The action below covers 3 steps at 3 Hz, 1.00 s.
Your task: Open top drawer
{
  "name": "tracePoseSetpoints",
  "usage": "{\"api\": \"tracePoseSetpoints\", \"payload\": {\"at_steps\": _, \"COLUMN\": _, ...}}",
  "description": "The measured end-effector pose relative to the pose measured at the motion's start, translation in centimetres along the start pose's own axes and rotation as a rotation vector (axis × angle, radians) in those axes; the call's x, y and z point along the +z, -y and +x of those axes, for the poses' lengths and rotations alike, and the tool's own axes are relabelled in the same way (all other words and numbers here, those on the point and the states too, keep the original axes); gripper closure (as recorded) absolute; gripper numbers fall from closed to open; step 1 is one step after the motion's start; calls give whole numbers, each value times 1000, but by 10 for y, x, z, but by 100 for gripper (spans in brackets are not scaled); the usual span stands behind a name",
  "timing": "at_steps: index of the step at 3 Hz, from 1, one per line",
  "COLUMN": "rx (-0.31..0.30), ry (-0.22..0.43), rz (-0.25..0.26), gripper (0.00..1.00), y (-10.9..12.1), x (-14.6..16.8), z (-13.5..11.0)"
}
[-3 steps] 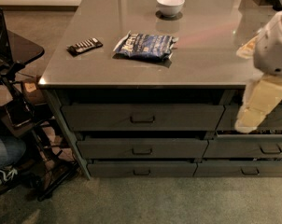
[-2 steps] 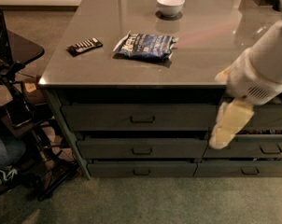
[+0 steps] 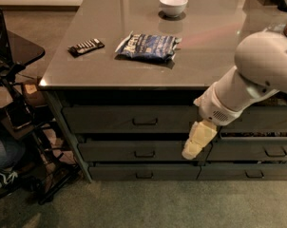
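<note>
- Gripper (image 3: 190,151): cream-coloured, hangs off the end of the white arm (image 3: 257,75) and points down and to the left. It sits in front of the cabinet, below the counter edge.
- Gripper state: open. Nothing shows in its grasp.
- Top drawer (image 3: 110,120): dark grey flat front directly under the counter top (image 3: 219,56), left bank. Its front lies in line with the fronts below it.
- Handle (image 3: 144,121): small loop at the centre of the top drawer front. The gripper is to the right of it and lower, apart from it.
- The gripper tip overlaps the right end of the second drawer (image 3: 134,151), just under the top drawer's lower right corner.
- Bottom drawer (image 3: 143,172): shallow, just above the carpet (image 3: 148,203).
- On the counter: white bowl (image 3: 173,4) at the far side, blue snack bag (image 3: 147,46) in the middle, dark remote (image 3: 86,46) to its left.
- Right drawer (image 3: 272,151): partly hidden by the arm.
</note>
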State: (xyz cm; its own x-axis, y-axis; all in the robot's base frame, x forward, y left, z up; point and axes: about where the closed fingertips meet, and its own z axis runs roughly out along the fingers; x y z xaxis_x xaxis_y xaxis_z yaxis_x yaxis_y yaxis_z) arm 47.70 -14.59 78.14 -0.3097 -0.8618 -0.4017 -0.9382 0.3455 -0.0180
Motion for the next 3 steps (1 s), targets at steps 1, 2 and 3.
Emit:
{"api": "tracePoseSetpoints", "payload": {"at_steps": 1, "rx": 3, "ry": 5, "rz": 3, "gripper": 0, "y": 3, "x": 3, "z": 0}}
{"api": "tracePoseSetpoints", "payload": {"at_steps": 2, "rx": 23, "ry": 17, "rz": 25, "gripper": 0, "y": 8, "x": 12, "z": -1}}
{"api": "tracePoseSetpoints", "payload": {"at_steps": 3, "rx": 107, "ry": 108, "rz": 85, "gripper": 0, "y": 28, "x": 33, "z": -12}}
